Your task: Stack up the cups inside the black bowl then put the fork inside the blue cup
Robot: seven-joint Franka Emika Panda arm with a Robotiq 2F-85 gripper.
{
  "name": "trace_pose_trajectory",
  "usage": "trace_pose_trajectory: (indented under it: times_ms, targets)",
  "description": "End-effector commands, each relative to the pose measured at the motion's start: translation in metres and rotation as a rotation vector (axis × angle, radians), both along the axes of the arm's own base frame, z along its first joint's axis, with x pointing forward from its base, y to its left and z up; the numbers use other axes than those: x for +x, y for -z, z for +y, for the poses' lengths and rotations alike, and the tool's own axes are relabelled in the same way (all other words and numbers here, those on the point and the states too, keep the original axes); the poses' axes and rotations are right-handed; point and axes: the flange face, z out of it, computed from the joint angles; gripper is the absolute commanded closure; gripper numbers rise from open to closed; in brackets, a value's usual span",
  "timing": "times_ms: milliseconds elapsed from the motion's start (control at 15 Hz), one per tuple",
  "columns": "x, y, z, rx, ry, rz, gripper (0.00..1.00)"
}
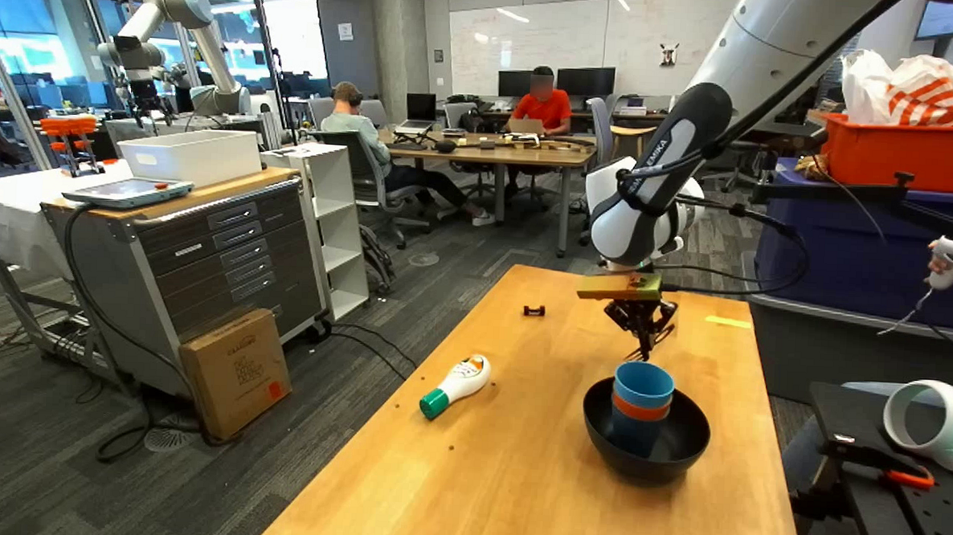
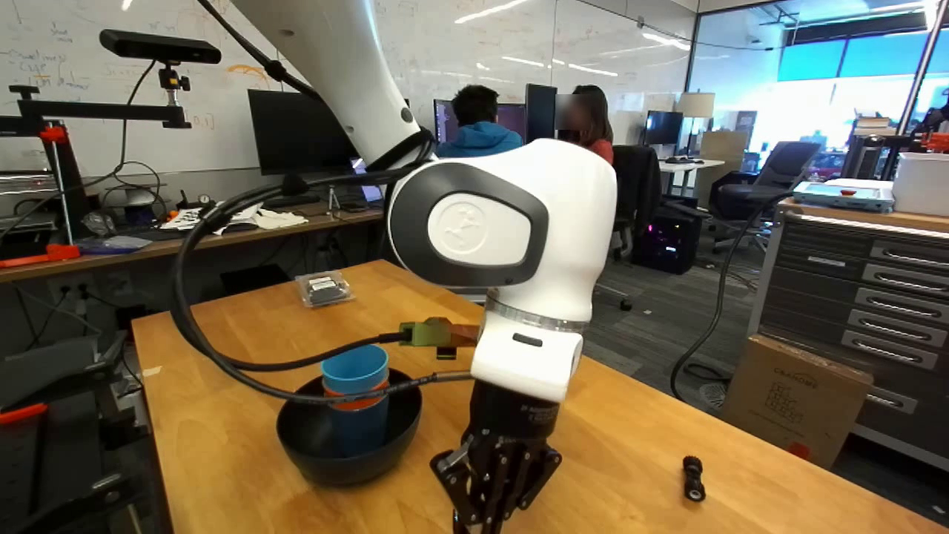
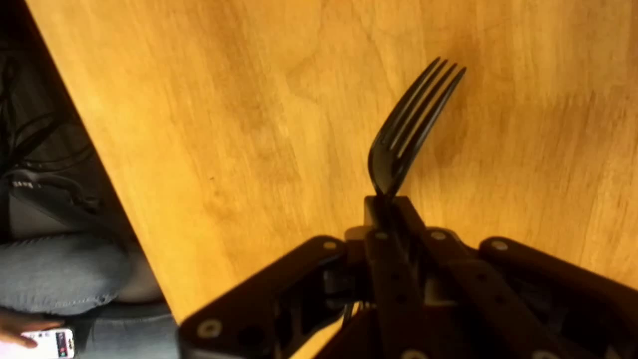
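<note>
In both exterior views the cups stand stacked inside the black bowl (image 1: 685, 457). The blue cup (image 1: 644, 385) is on top, the orange cup (image 1: 639, 411) sits under it, and the navy cup (image 1: 636, 435) is lowest. My gripper (image 3: 386, 202) is shut on the dark fork (image 3: 384, 167), just below its head, with the tines pointing away from the fingers. Its handle is mostly hidden by the jaws. In an exterior view my gripper (image 1: 641, 355) hangs behind the stack. Whether the fork touches the table cannot be told.
A white bottle with a green cap (image 1: 459, 387) lies on the table. A small black dumbbell-shaped piece (image 2: 692, 478) and a clear plastic pack (image 2: 324, 288) also rest there. The arm's cable (image 2: 296, 399) crosses before the bowl in an exterior view. Someone's legs (image 3: 60, 274) are beside the table edge.
</note>
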Motion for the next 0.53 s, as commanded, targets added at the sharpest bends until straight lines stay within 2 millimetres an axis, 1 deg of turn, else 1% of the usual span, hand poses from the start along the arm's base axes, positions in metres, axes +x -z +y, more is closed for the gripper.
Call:
trace_pose_trajectory:
  times_ms: [0,67,267,400,467]
  targets:
    - [-0.006,-0.043,0.013,-0.053,-0.101,0.096,0.97]
    - [-0.005,-0.052,0.016,-0.07,-0.128,0.114,0.97]
    - [-0.001,-0.091,0.029,-0.163,-0.217,0.108,0.97]
    - [0.002,-0.118,0.046,-0.241,-0.307,0.083,0.97]
    - [0.001,-0.133,0.061,-0.277,-0.367,0.074,0.97]
